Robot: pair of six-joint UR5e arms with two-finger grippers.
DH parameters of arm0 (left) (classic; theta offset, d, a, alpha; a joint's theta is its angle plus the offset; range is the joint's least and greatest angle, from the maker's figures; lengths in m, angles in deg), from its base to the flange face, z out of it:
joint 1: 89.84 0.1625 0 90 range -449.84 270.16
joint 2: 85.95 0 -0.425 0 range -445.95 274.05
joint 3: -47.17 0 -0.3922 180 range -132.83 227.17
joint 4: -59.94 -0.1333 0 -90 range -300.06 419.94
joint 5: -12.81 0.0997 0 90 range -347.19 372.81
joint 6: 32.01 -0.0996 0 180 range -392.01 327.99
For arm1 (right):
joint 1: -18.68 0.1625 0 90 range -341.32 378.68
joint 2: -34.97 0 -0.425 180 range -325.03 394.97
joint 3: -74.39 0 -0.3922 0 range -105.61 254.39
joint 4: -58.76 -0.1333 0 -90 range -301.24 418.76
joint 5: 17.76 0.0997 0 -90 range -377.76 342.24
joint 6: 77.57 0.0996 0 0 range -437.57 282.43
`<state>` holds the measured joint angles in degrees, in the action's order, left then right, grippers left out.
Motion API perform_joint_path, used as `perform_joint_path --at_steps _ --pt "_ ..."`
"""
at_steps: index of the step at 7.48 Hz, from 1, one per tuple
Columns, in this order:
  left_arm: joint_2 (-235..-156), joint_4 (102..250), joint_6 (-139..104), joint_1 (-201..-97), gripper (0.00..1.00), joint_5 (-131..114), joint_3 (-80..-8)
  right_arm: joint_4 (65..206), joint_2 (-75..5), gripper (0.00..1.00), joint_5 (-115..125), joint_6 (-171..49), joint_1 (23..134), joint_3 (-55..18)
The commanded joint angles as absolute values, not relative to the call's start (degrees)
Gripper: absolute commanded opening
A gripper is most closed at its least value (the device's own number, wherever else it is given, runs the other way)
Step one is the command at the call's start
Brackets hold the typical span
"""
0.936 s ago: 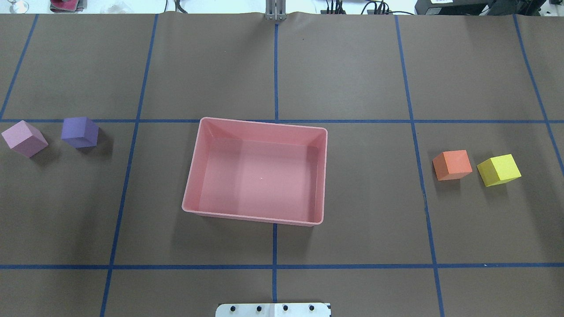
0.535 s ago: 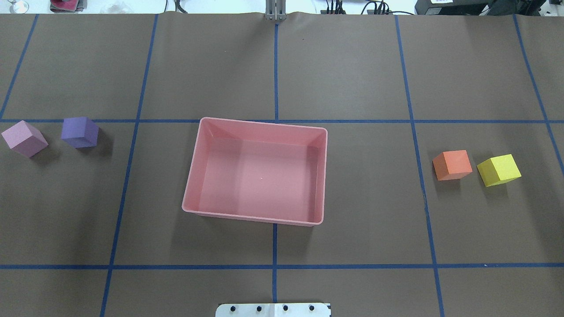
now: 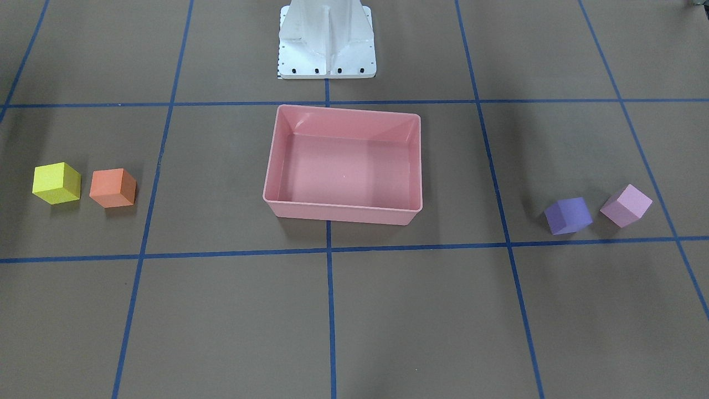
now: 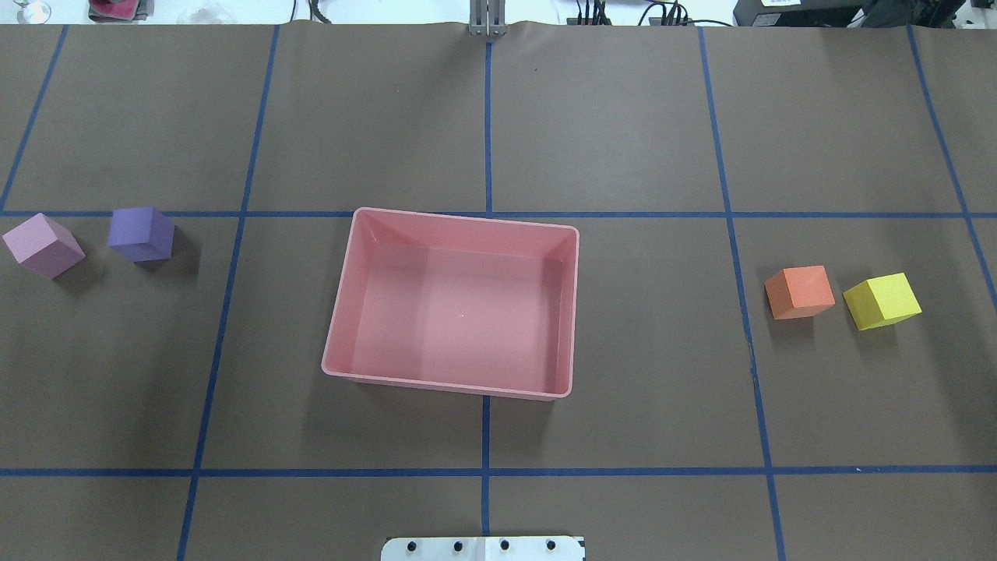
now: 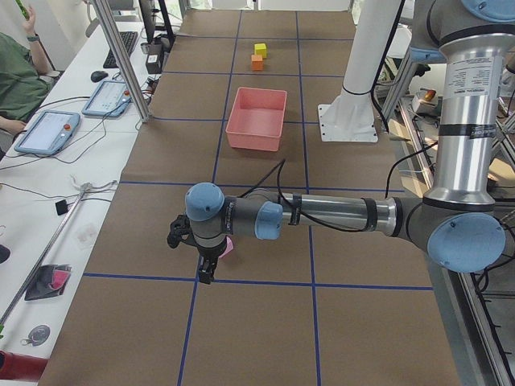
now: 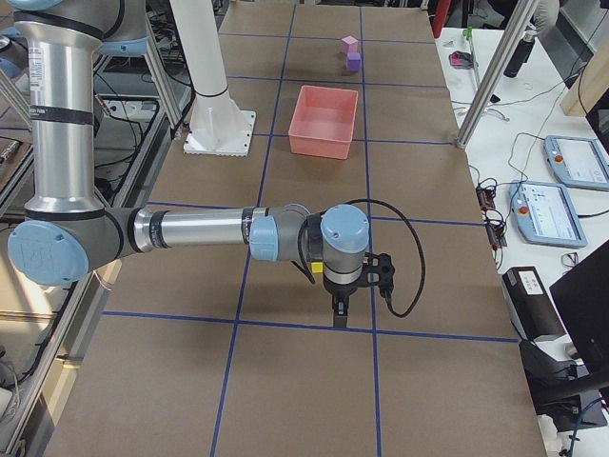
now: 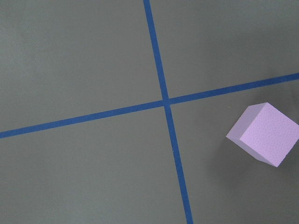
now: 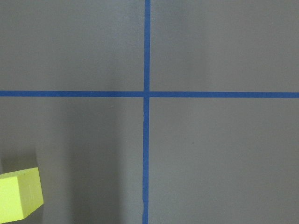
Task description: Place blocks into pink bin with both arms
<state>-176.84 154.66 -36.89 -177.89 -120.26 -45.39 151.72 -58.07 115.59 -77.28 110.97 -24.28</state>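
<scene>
Out to the robot's left of the pink bin [image 4: 459, 327], well apart from it, I have two blocks sitting on the brown table cover [image 4: 623, 117]: the purple block [image 4: 141, 234] nearer the bin and the light pink block [image 4: 43, 245] just beyond it, close by but not touching. On the bin's other side, toward the robot's right and equally well apart, the orange block [image 4: 799, 292] is the nearer one, with the yellow block [image 4: 882, 301] just beside it on the outer side. All four rest on the cover, outside the bin, which sits in front of the white base [image 3: 327, 44] across a blue tape line [image 4: 486, 125].

From the left-end camera, the left arm [image 5: 338, 215] reaches out well above the table, and the left gripper [image 5: 206, 272] points down on the far side of the light pink block from the bin. Only a sliver of that block shows past the wrist. The left wrist camera has the block at its lower right, beside a tape crossing. I cannot tell how far these jaws are parted.

From the right-end camera, the right arm [image 6: 190, 228] mirrors this, with the right gripper [image 6: 340, 310] pointing down beyond the yellow block from the bin. The right wrist camera catches that block at its lower-left corner. I cannot tell these jaws' opening either. Neither gripper appears to carry a block.
</scene>
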Motion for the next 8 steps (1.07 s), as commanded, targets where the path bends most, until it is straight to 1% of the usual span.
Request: perform_joint_path --at_steps 1,3,4,5,6,7,8 --pt "-178.92 157.57 -30.2 -177.29 1.0 -120.43 -46.17 151.66 -57.92 1.0 115.49 -77.13 110.97 -24.49" --pt "-180.42 157.67 -20.13 -175.8 1.0 -120.7 -45.82 151.75 -57.49 1.0 115.66 -77.13 110.53 -24.57" --pt "-181.39 158.98 -5.44 -170.92 1.0 -120.61 -45.82 151.75 -57.14 1.0 115.75 -77.13 110.44 -24.92" --pt "-180.96 166.39 5.58 -165.48 1.0 -119.13 -44.34 151.66 -57.05 1.0 115.75 -77.13 110.44 -24.75" --pt "-180.87 173.77 13.61 -162.29 1.0 -114.85 -40.67 151.66 -57.13 1.0 115.75 -77.13 110.44 -24.75" --pt "-180.78 179.15 20.74 -159.3 1.0 -112.64 -38.63 151.66 -57.05 1.0 115.75 -77.13 110.44 -24.75" --pt "-180.7 180.69 23.25 -157.88 1.0 -110.52 -37.83 151.66 -57.05 1.0 115.75 -77.04 110.27 -24.75"
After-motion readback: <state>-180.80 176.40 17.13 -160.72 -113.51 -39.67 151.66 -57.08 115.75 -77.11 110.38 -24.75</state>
